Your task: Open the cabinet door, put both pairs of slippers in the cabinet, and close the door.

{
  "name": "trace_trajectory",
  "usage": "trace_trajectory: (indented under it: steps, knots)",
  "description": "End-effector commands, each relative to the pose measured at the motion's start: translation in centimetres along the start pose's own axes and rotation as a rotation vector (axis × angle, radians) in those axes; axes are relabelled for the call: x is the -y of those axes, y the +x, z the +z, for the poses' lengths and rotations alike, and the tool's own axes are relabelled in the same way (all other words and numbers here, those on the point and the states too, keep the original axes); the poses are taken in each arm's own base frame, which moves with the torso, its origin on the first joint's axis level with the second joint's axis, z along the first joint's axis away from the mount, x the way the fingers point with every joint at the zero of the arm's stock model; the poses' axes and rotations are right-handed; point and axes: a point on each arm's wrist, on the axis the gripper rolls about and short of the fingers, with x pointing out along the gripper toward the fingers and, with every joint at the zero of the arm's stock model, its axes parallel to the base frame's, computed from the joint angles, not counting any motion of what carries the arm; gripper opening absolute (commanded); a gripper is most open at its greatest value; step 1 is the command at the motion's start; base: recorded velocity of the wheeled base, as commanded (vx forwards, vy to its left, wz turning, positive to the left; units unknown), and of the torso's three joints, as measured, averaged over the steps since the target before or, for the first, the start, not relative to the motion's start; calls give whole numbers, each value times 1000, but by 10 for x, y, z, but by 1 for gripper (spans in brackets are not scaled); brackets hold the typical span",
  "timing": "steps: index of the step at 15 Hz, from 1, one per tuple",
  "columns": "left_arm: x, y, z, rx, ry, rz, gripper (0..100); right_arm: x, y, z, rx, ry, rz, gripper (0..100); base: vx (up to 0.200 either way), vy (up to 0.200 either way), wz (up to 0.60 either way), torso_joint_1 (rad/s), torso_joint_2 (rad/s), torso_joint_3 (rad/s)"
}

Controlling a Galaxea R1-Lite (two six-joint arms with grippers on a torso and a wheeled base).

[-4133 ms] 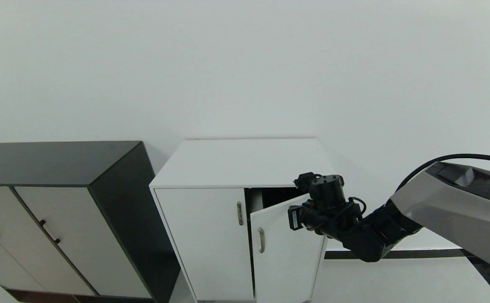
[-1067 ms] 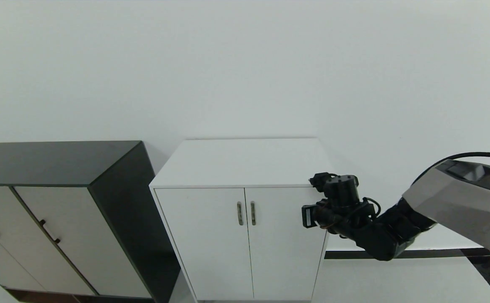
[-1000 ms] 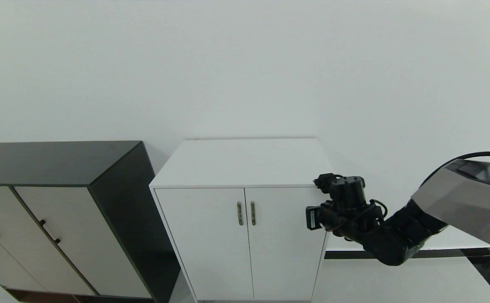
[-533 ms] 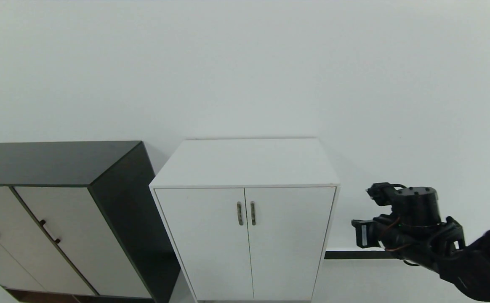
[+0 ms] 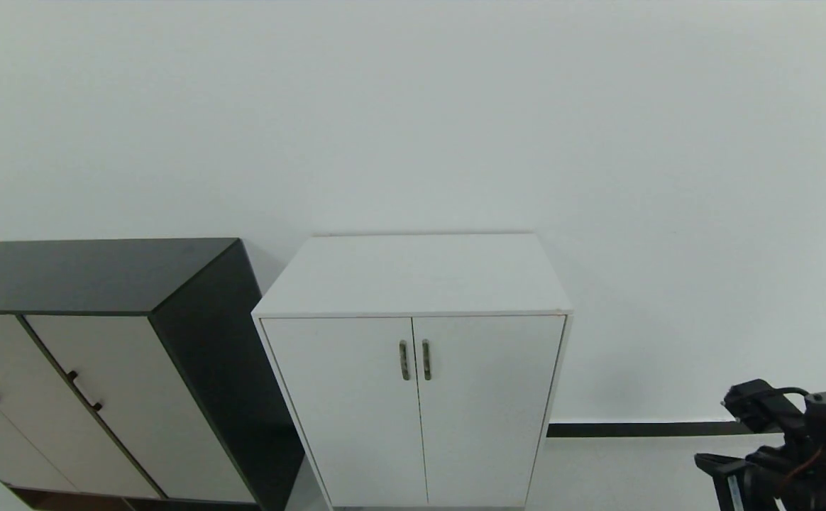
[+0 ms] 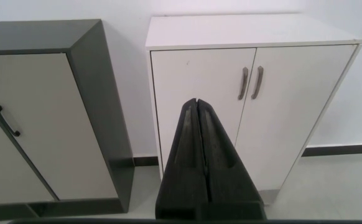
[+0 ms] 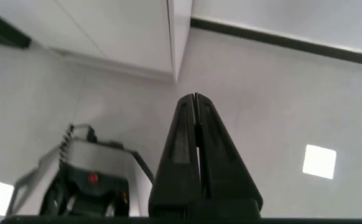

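Since their jaws are pressed together on nothing, the left gripper (image 6: 196, 101) and right gripper (image 7: 195, 98) look free, job likely done, while farther off the white cabinet (image 5: 413, 277) stands against the wall (image 5: 413, 113), both doors (image 5: 484, 404) flush shut.

White wall (image 5: 413, 106), dark cupboard (image 5: 86, 273), black skirting (image 5: 633, 429)

Right arm (image 5: 803, 454) sits low at 4 o'clock in head view, wrist end just inside the frame edge. Right gripper (image 7: 196, 106) has fingers pressed flat together, holding nothing, angled downward. Left gripper (image 6: 197, 109) same: fingers meet along their full length, nothing between them, facing forward toward 12 o'clock
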Motion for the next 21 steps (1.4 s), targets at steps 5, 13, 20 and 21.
trace_trajectory:
  steps: [5, 13, 20, 21]
  knots:
    - [0, 0, 0, -1, 0, 1, 0, 2, -27, -34, -158, -8, 0, 0, 0, 0, 0, 0, 0, 0]
    - [0, 0, 0, -1, 0, 1, 0, 0, -99, -67, -123, 1, 27, 0, 0, 0, 0, 0, 0, 0]
    - [0, 0, 0, -1, 0, 1, 0, -2, -115, -84, -115, 16, 70, 0, 0, 0, 0, 0, 0, 0]
    - [0, 0, 0, -1, 2, 1, 0, -2, -116, -84, -101, 23, 67, 0, 0, 0, 0, 0, 0, 0]
